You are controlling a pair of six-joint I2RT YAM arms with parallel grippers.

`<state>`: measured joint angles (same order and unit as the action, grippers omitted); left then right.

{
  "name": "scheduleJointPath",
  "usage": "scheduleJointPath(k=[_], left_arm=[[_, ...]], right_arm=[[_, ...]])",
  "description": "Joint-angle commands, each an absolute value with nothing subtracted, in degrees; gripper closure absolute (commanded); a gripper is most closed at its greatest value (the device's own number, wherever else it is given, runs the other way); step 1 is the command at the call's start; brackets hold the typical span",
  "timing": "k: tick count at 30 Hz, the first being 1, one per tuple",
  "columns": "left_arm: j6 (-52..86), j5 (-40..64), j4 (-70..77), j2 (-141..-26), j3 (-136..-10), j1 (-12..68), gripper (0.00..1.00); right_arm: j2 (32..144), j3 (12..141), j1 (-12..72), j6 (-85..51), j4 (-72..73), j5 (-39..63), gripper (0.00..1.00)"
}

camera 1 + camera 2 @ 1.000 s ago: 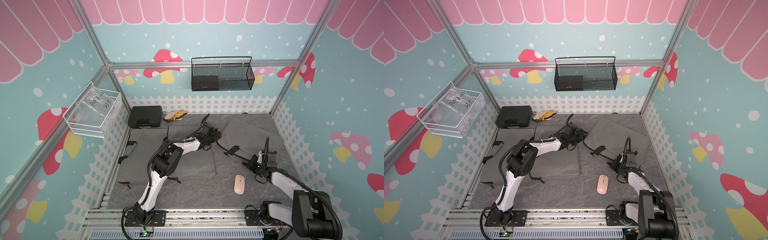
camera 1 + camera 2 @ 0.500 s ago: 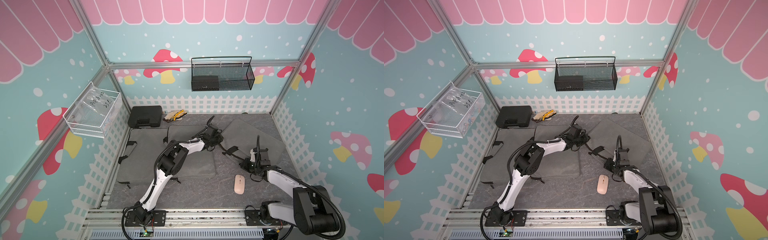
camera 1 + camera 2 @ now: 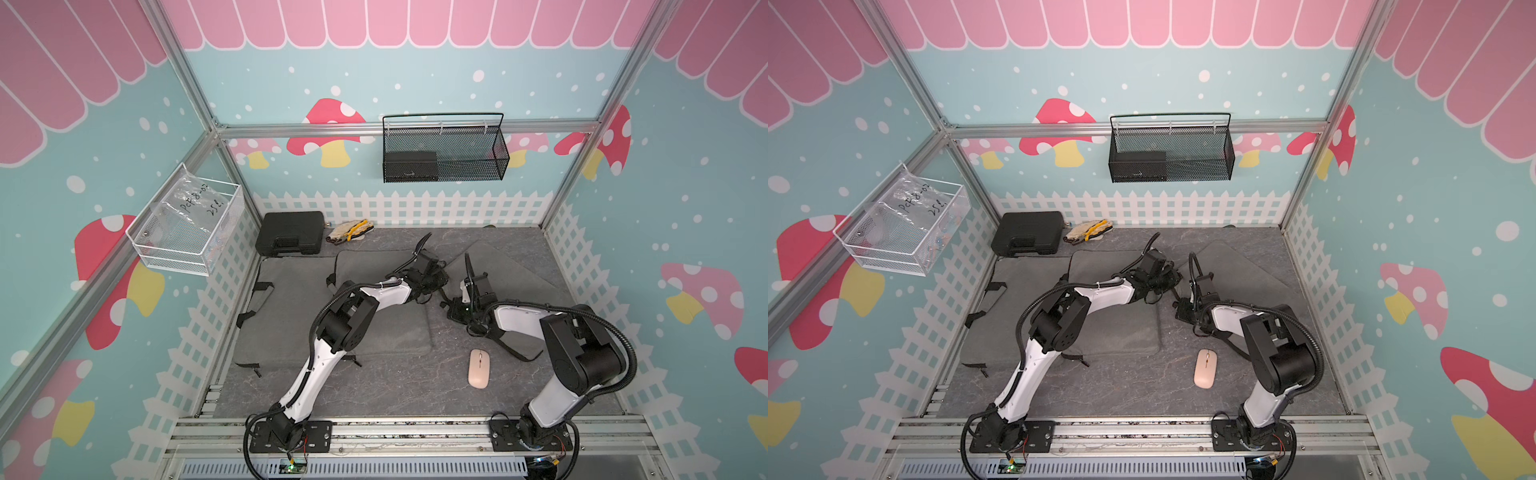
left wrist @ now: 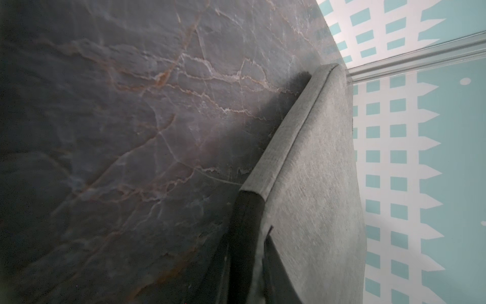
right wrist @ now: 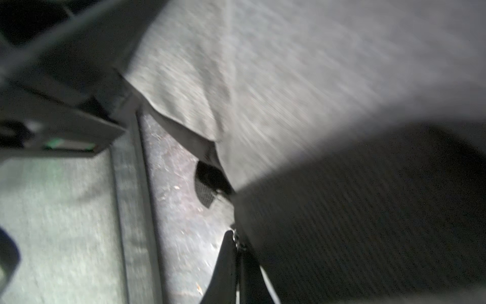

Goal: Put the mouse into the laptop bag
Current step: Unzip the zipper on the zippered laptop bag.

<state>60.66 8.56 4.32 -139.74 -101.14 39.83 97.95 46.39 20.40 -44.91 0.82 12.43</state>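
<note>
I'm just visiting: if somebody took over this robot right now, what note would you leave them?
Left gripper: jaws look closed on the grey edge of the laptop bag, raised off the table.
Right gripper: shut, apparently pinching the bag's zipper pull.
Mouse: pink, lying free on the table near the right arm, untouched.
Done: bag gripped by both arms.
To do: open the bag, pick the mouse up, put it inside.
</note>
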Motion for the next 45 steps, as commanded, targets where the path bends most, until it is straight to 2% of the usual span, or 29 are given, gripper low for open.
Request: scheduleJointPath(k=[1, 4, 11, 15, 23, 29, 33, 40, 41, 44, 45], left_arm=[[61.45, 10.39, 5.67, -138.65, -96.56, 43.46, 0.84], [61.36, 4.2, 9.38, -133.79, -88.91, 44.95, 0.85], [61.5, -8.21, 19.03, -124.51, -73.14, 51.39, 0.78], [60.85, -15.65, 18.6, -121.76, -70.39, 54.34, 0.59], [59.33, -12.0, 15.05, -122.62, -73.94, 51.64, 0.35], [59.28, -2.18, 13.92, -127.57, -79.2, 47.03, 0.32], [58.78, 6.22, 11.32, -133.47, -86.89, 45.75, 0.33], [57.57, 12.72, 5.04, -140.48, -97.89, 45.62, 0.35], [57.65, 13.58, 4.55, -141.46, -99.07, 45.62, 0.41], [58.33, 16.5, 4.83, -143.8, -101.95, 45.62, 0.76], [58.51, 16.83, 4.94, -144.25, -102.4, 45.62, 0.84]], right_arm=[[100.57, 49.19, 21.97, -44.58, 5.97, 13.83, 1.0], [100.11, 48.51, 21.88, -44.47, 6.09, 12.47, 1.0], [92.41, 40.34, 20.08, -44.82, 6.79, 9.69, 1.0], [85.08, 31.82, 18.27, -46.11, 7.41, 7.27, 1.0], [70.08, 19.88, 12.91, -48.25, 4.25, 5.42, 1.0], [63.06, 17.4, 11.43, -48.3, 0.9, 5.35, 1.0], [60.51, 16.64, 11.34, -47.7, 0.83, 6.52, 1.0], [58.22, 17.32, 11.59, -44.65, 1.41, 10.22, 1.0], [57.97, 17.32, 11.75, -44.48, 1.47, 10.49, 1.0], [58.49, 17.84, 12.89, -44.2, 1.88, 10.85, 1.0], [59.13, 18.01, 13.53, -44.29, 2.22, 11.0, 1.0]])
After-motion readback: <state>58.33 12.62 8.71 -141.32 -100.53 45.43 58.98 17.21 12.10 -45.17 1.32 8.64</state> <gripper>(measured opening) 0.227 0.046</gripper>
